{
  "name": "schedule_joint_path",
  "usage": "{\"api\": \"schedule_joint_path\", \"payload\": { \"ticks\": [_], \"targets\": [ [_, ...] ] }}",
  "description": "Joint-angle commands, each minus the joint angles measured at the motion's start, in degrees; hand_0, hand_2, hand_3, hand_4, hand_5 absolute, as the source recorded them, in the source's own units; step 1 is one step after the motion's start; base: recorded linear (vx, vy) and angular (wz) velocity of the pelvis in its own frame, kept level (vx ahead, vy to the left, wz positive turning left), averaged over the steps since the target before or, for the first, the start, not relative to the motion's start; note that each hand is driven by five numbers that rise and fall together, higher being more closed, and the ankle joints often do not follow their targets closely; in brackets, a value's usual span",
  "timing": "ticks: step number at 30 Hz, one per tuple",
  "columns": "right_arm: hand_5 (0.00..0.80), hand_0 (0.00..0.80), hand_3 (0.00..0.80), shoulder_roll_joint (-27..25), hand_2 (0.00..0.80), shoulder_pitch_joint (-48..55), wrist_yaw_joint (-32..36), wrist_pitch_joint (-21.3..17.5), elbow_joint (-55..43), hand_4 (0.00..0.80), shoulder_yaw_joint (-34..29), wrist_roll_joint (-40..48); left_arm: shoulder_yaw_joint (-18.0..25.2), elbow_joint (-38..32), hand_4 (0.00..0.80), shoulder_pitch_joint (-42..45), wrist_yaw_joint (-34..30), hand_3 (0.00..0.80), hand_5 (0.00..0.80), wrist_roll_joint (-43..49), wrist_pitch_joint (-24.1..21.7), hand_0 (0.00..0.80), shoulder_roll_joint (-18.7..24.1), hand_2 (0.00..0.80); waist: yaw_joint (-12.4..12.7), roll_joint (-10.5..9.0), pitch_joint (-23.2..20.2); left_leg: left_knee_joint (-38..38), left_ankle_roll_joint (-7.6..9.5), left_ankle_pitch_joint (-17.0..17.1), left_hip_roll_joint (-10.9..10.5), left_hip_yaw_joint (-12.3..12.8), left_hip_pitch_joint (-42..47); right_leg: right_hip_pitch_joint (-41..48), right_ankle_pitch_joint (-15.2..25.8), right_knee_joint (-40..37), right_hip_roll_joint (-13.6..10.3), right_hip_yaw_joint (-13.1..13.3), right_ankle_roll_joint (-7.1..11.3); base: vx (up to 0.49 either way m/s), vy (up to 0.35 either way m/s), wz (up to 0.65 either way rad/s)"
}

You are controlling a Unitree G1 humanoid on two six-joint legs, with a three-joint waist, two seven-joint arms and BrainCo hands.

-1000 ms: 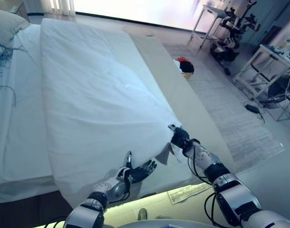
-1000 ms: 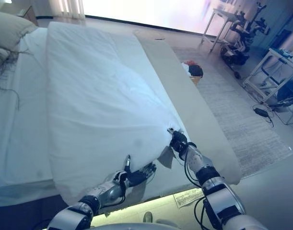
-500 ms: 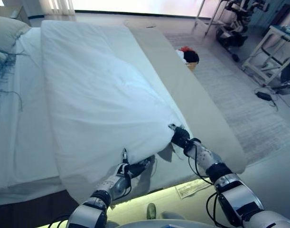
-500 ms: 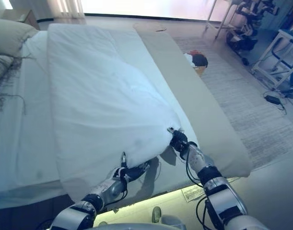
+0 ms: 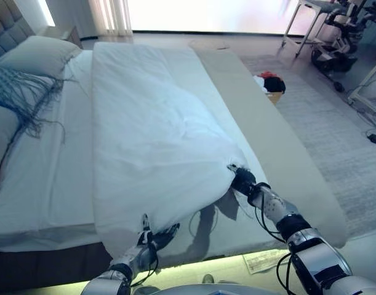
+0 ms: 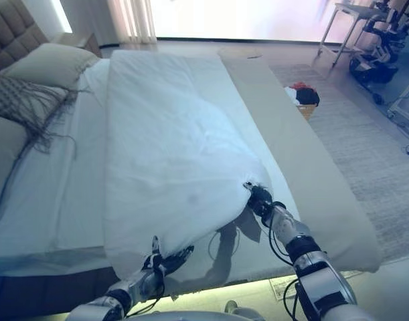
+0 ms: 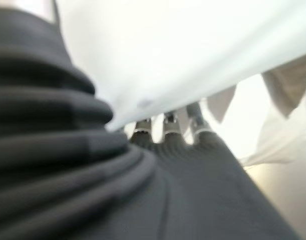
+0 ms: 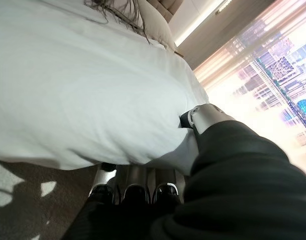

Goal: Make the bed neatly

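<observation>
A white duvet [image 5: 151, 135] lies in a long band across the bed [image 5: 58, 172], its near end bunched at the near edge. My right hand [image 5: 243, 181] is shut on the duvet's near right corner and holds it a little above the mattress, casting a shadow below; the right wrist view shows curled fingers [image 8: 135, 187] under the cloth and the thumb [image 8: 203, 117] on top. My left hand [image 5: 154, 236] is low at the near edge, under the duvet's hanging hem. Its fingers [image 7: 165, 125] are spread open at the cloth's edge, with their tips in view.
A tan runner [image 5: 280, 141] covers the bed's right part. Pillows [image 5: 40, 55], a fringed cushion [image 5: 18, 92] and a headboard [image 5: 3, 24] are at the left. A basket of clothes [image 5: 271, 83], a rug [image 5: 335, 123], a paper [image 5: 261, 261] and carts [image 5: 335, 37] are on the floor at the right.
The camera has swung left, bringing the headboard and pillows into view. My left hand has dropped lower toward the near edge. My right hand keeps its hold on the duvet corner.
</observation>
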Motion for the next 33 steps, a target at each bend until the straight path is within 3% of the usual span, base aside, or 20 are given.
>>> {"api": "schedule_joint_path", "payload": {
  "ticks": [1, 3, 4, 5, 16, 25, 33],
  "targets": [
    [0.800, 0.800, 0.800, -1.8, 0.800, -4.4, 3.8, -3.4, 1.9, 0.800, -5.8, 0.3, 1.8, 6.2, 0.000, -3.3, -3.5, 0.000, 0.000, 2.9, -2.2, 0.000, 4.2, 0.000, 0.8, -3.90, -2.5, 0.0, -0.75, 0.0, 2.5, -2.3, -1.4, 0.0, 0.1, 0.2, -7.3, -2.4, 6.57, -0.011, 0.034, 0.20],
    [0.800, 0.800, 0.800, -2.0, 0.800, -4.0, 4.0, -3.5, 2.5, 0.800, -6.1, 0.1, 3.0, 6.2, 0.496, -2.9, -4.5, 0.496, 0.496, 3.8, -2.7, 0.496, 5.0, 0.496, 1.2, -3.61, -2.7, 0.0, -0.78, 0.1, 2.4, -2.9, -1.6, 0.1, 0.0, 0.2, -7.4, -2.6, 6.57, -0.008, 0.035, 0.13],
    [0.800, 0.800, 0.800, -2.0, 0.800, -3.7, 4.0, -3.6, 2.5, 0.800, -6.2, 0.1, 3.2, 6.1, 0.681, -2.7, -5.0, 0.681, 0.681, 4.1, -2.8, 0.681, 5.4, 0.681, 1.3, -3.48, -2.7, 0.0, -0.78, 0.1, 2.3, -3.1, -1.6, 0.2, -0.1, 0.2, -7.5, -2.7, 6.58, -0.003, 0.031, 0.05],
    [0.800, 0.800, 0.800, -2.1, 0.800, -3.5, 4.2, -3.8, 2.8, 0.800, -6.3, 0.2, 3.4, 6.1, 0.800, -2.5, -5.8, 0.800, 0.800, 4.6, -3.1, 0.800, 5.7, 0.800, 1.4, -3.35, -2.8, 0.0, -0.77, 0.1, 2.2, -3.4, -1.7, 0.3, -0.1, 0.2, -7.5, -2.8, 6.59, -0.003, 0.027, 0.06],
    [0.800, 0.800, 0.800, -2.1, 0.800, -0.9, 5.0, -4.9, 3.1, 0.800, -6.4, 0.0, 4.3, 2.6, 0.800, -2.1, -10.7, 0.800, 0.800, 7.1, -6.6, 0.800, 6.3, 0.800, 2.2, -2.44, -2.8, 0.0, -0.51, 0.1, 1.6, -4.9, -1.8, 0.9, -0.5, 0.2, -7.8, -3.3, 6.62, -0.001, 0.010, 0.04],
    [0.800, 0.800, 0.800, -2.6, 0.800, 1.1, 6.8, -4.2, 3.3, 0.800, -6.6, -1.6, 5.4, -0.1, 0.800, -2.1, -10.2, 0.800, 0.800, 8.3, -8.7, 0.800, 7.1, 0.800, 2.3, -2.09, -3.1, 0.0, -0.39, 0.0, 1.5, -5.4, -1.7, 1.2, -0.7, 0.2, -7.9, -3.3, 6.71, 0.015, 0.010, 0.05],
    [0.800, 0.800, 0.800, -3.1, 0.800, 5.7, 10.1, -2.3, 10.1, 0.800, -7.6, -6.7, 8.9, 0.9, 0.800, -1.3, -11.1, 0.800, 0.800, 12.4, -11.6, 0.800, 11.1, 0.800, 2.9, -1.51, -3.1, 0.0, -0.16, 0.0, 1.0, -5.8, -2.0, 1.4, -1.0, 0.2, -8.5, -4.1, 6.91, -0.004, 0.023, 0.05]
  ]
}}
